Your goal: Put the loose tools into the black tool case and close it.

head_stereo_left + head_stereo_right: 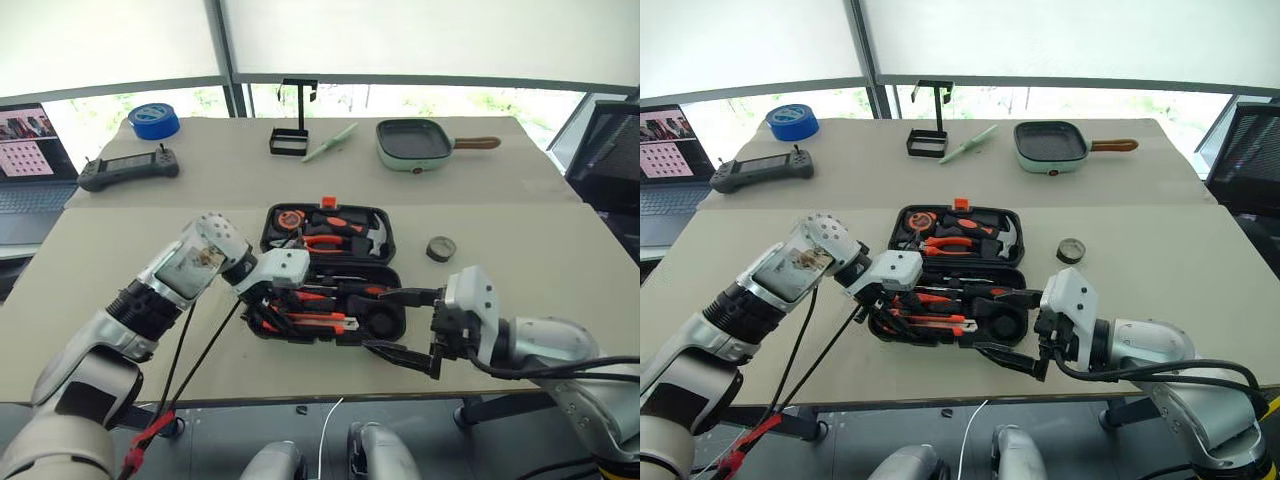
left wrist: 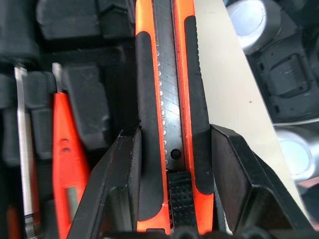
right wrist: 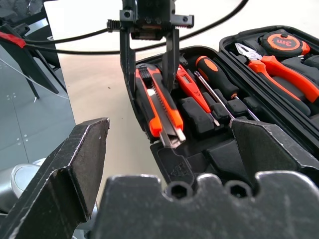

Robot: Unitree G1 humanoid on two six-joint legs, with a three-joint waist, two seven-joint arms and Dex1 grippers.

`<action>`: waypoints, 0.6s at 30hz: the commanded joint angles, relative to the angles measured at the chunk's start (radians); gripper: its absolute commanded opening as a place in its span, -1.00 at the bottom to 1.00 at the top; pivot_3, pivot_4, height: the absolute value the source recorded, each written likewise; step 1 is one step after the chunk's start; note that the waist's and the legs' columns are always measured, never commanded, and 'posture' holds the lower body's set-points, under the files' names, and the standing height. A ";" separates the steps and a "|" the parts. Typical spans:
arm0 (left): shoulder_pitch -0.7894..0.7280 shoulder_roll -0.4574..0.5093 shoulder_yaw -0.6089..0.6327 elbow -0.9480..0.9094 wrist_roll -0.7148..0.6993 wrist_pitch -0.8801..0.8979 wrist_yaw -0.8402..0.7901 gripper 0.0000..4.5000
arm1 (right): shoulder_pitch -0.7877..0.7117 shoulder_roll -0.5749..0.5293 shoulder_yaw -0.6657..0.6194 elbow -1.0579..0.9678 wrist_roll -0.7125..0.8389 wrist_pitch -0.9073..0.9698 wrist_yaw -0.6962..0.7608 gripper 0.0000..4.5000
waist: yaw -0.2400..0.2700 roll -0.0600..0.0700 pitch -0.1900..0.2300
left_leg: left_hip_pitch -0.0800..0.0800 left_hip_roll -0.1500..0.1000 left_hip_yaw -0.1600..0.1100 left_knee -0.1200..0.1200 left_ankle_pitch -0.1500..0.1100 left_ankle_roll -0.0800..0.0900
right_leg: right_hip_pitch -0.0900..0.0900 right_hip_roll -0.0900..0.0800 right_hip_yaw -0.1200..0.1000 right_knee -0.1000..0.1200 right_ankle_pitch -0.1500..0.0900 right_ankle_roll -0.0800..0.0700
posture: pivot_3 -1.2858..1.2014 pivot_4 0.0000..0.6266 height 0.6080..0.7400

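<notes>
Left gripper (image 2: 172,164) astride utility knife (image 2: 169,99) (case (image 1: 385,225) open)

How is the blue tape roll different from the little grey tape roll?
The blue tape roll is bigger and sits at the table's far left corner; the small grey tape roll lies just right of the open tool case. One is bright blue, the other dark grey. Both lie flat on the table.

Daylight floods in from the windows (image 1: 420,40) far beyond the claws, blown out white. The table (image 1: 560,260) is evenly lit, shadows soft. Nearest the right claw (image 3: 169,144), its own fingers blur.
</notes>
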 commanded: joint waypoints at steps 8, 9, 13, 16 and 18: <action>-0.056 0.040 0.018 -0.062 -0.119 0.079 -0.014 0.99 | -0.002 -0.001 -0.018 -0.028 -0.002 -0.022 -0.014 1.00 | -0.002 0.000 0.000 | -0.001 0.000 0.000 0.002 0.000 0.001 | -0.001 0.000 0.000 0.000 0.000 0.001 | 0.03 -0.52 1.00; -0.060 0.052 0.028 -0.077 -0.152 0.087 -0.014 0.99 | -0.001 -0.002 -0.017 -0.028 -0.003 -0.023 -0.013 1.00 | -0.002 0.000 0.000 | -0.002 0.000 0.000 0.002 0.000 0.001 | -0.001 0.000 0.000 0.000 0.000 0.001 | 0.03 -0.52 1.00; -0.068 0.054 0.079 -0.066 -0.159 0.061 -0.013 0.87 | -0.011 -0.002 -0.013 -0.022 -0.002 -0.021 -0.009 1.00 | 0.001 0.000 0.000 | -0.003 0.000 0.000 0.002 0.000 0.001 | -0.002 0.000 0.000 0.001 0.000 0.001 | 0.03 -0.52 1.00; -0.028 0.060 0.061 -0.044 -0.095 -0.044 -0.006 0.50 | -0.017 -0.002 -0.010 -0.020 -0.003 -0.021 -0.007 1.00 | -0.001 0.000 0.000 | -0.003 0.000 0.000 0.003 0.000 0.001 | -0.002 0.000 0.000 0.001 0.000 0.001 | 0.03 -0.52 1.00; -0.009 0.057 0.050 -0.041 -0.070 -0.073 -0.004 0.21 | -0.021 -0.002 -0.009 -0.018 -0.004 -0.020 -0.007 1.00 | -0.001 0.000 0.000 | -0.003 0.000 0.000 0.003 0.000 0.001 | -0.002 0.000 0.000 0.000 0.000 0.001 | 0.03 -0.52 1.00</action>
